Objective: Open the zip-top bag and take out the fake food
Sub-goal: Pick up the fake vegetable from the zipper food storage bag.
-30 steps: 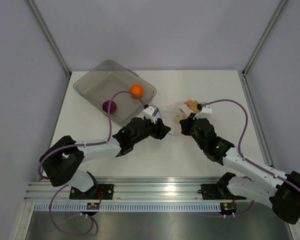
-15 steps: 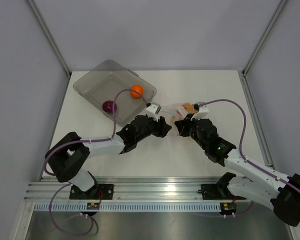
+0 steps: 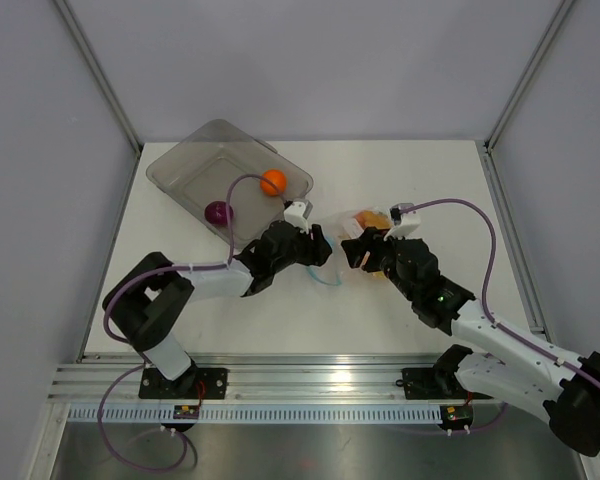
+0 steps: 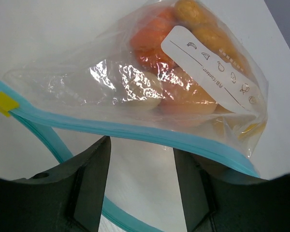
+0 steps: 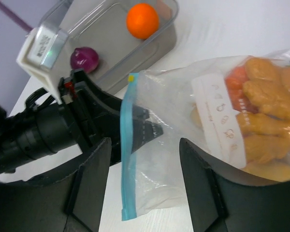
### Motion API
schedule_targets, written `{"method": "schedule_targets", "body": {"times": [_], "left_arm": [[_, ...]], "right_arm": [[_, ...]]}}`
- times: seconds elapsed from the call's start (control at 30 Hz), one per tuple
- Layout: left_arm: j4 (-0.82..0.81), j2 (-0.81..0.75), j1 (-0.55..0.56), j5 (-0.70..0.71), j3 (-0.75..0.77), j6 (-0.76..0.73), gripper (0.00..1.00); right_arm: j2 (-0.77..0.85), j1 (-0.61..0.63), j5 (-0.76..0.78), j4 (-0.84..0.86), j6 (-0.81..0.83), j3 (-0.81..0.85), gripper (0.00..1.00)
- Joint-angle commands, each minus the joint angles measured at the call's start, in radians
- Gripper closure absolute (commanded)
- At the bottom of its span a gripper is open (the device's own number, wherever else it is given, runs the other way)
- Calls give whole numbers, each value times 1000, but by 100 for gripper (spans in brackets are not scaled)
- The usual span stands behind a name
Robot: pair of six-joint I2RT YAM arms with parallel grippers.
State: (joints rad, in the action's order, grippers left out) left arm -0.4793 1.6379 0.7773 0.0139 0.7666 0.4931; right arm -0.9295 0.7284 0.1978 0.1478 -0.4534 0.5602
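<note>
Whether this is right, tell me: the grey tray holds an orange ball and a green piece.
Wrong colour: the grey tray holds an orange ball and a purple piece, not a green one. The right wrist view shows it.

White label (image 4: 210,67) on the zip-top bag (image 4: 111,87): a row of small food icons; fine print partly legible, apparently "RB Contain…".
</note>
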Motion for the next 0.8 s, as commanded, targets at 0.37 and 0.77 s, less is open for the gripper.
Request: {"method": "schedule_targets", "body": {"times": [0.37,0.77], "left_arm": [[7,66,-10,-45,80,27,38],[34,40,-24,-40,77,30,30]], "right_arm": [[-129,-113,384,-254,-153,99,16],[-170,-313,280,-185,-171,84,14]]}}
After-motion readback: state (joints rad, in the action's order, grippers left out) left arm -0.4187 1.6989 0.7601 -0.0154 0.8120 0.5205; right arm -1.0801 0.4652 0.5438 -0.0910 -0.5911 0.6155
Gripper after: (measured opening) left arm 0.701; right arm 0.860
